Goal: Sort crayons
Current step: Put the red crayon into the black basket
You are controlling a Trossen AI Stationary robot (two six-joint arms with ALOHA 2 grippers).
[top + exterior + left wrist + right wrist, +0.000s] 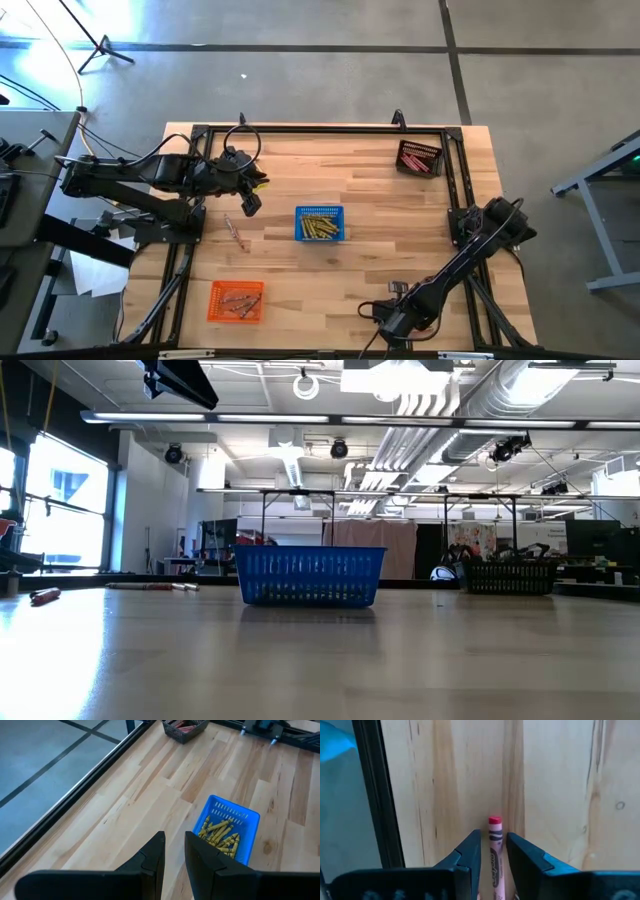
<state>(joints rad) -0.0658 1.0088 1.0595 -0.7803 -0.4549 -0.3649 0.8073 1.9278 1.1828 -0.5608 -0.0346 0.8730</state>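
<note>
On my table, most of the sorting looks done. The blue basket at the middle holds yellow crayons, the orange basket near the front left corner holds tan ones, and the dark basket at the far right corner holds red ones. A loose crayon or two lies left of the blue basket, unsorted. My right tool, at the front edge, has a pink crayon between part-open jaws, not yet gripped. My left tool hovers near the strays, slightly parted, empty.
</note>
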